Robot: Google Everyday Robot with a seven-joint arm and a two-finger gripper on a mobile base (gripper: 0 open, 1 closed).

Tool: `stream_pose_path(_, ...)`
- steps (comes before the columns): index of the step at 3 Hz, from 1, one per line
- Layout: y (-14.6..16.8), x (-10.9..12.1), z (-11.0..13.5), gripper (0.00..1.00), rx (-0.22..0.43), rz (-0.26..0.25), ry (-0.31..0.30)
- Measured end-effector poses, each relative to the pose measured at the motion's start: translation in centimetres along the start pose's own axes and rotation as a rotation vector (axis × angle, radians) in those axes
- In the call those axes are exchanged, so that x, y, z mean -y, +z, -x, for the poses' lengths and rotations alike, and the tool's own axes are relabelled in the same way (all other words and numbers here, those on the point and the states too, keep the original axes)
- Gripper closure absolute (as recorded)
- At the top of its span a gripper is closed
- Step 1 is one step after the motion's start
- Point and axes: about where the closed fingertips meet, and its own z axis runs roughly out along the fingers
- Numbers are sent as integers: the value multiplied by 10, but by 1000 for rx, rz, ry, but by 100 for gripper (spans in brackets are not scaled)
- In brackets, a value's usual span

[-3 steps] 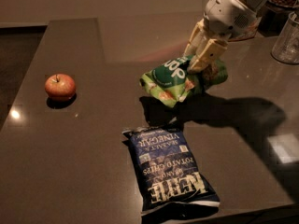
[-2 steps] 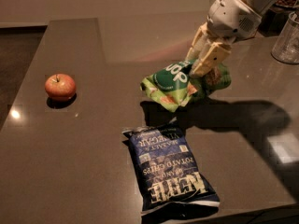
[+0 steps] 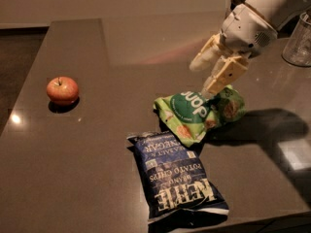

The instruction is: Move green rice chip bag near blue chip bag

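Observation:
The green rice chip bag (image 3: 194, 111) lies crinkled on the dark table, its lower edge touching the top edge of the blue chip bag (image 3: 177, 176). The blue bag lies flat near the table's front edge, its white "KETTLE" letters upside down. My gripper (image 3: 201, 78) hangs just above the green bag's upper side. Its two cream fingers (image 3: 224, 74) are spread apart with nothing between them, and the lower fingertip is close to the top of the bag.
A red apple (image 3: 62, 90) sits at the left of the table (image 3: 97, 144). A clear glass (image 3: 297, 42) stands at the far right edge. The table's front edge runs just below the blue bag.
The green bag has moved down to rest against the blue bag. My gripper has let go of it, fingers now apart.

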Motion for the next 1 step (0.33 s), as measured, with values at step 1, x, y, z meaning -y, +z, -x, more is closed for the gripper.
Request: stream_pose_path(1,0,13,4,0,10,-45,-4)
